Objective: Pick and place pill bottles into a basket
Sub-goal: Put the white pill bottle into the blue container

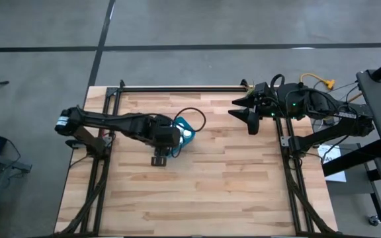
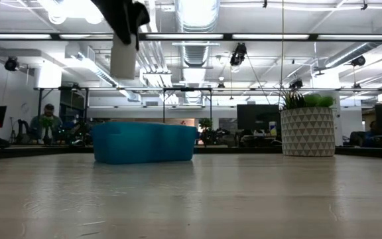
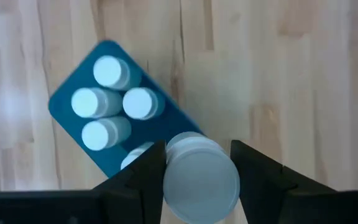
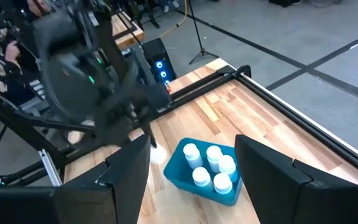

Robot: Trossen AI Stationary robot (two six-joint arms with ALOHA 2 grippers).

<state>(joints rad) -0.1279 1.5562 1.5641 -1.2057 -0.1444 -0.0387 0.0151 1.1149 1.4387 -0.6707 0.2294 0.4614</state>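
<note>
The wooden table spreads wide under both arms, its pale planks bare in front of the left arm's reach. A white patterned plant pot with green leaves stands far off to one side in the low view, well apart from the work.

The left arm stretches across the table's far half, and the left gripper hangs directly above one end of the basket. Seen from the table's level, the teal-blue bin sits flat on the wood below that gripper.

The right arm waits by the table's far right corner, well apart from the basket, and the right gripper has its fingers spread wide with nothing between them.

The left gripper's two dark fingers are clamped on a held pill bottle, one finger pressing each side of its white body, cap facing the wrist camera. This bottle hovers over the basket's near end, well above the rim.

Beneath and just beyond it, four pill bottles stand upright inside the basket, caps up, packed close together; a fifth shows partly, just beside the left finger.
</note>
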